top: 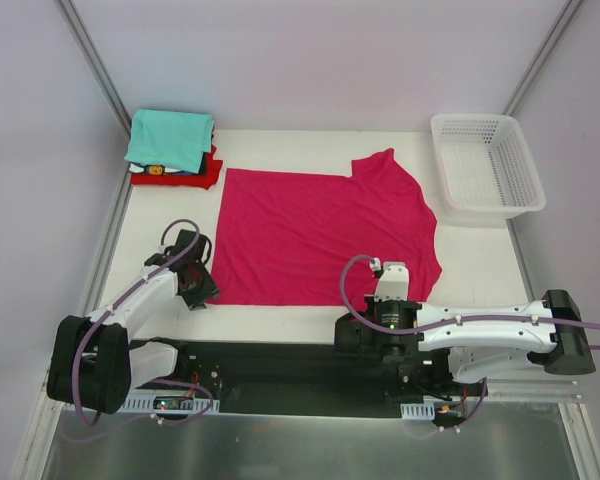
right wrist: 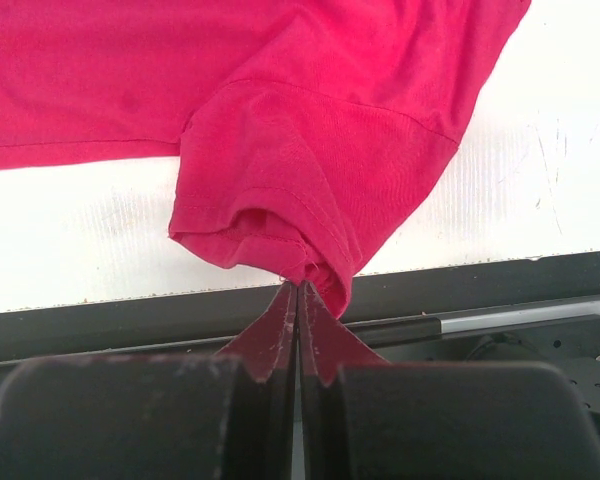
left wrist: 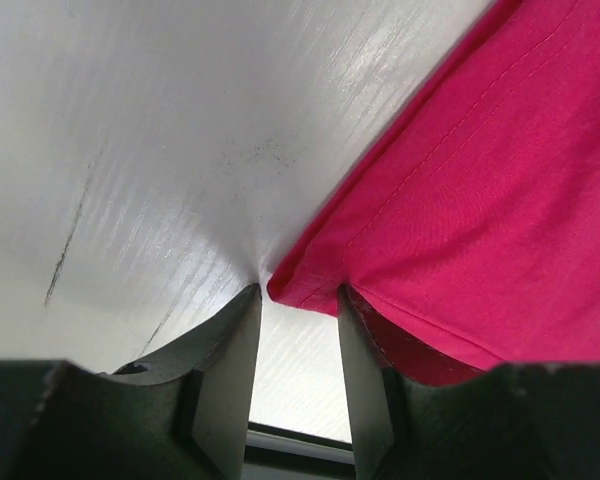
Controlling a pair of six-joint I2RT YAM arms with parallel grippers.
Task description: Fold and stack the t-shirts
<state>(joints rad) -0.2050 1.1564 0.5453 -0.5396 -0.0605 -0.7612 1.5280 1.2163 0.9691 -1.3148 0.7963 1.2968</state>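
the magenta t-shirt (top: 320, 235) lies spread flat in the middle of the tabletop (top: 280, 320), its hem to the left and its collar end to the right. it looks thin, light and limp. i judge it will sag and drag if i lift it from one point, so it wants two matched holds on stitched edges, where the doubled cloth gives more bite.

my right gripper (right wrist: 298, 285) is pressed tight together, pinching the cuff of the near sleeve (right wrist: 310, 190), which bunches up at the tips. my left gripper (left wrist: 298, 295) sits low at the near-left hem corner (left wrist: 290, 285), fingers apart either side of it and not yet clamped on cloth. i'd want that corner deeper between the pads, since a tip-only bite on a slick knit may slip.

the folded stack, with a teal t-shirt (top: 170, 138) on top, waits at the far-left corner, and the white basket (top: 477, 120) stands at far right.
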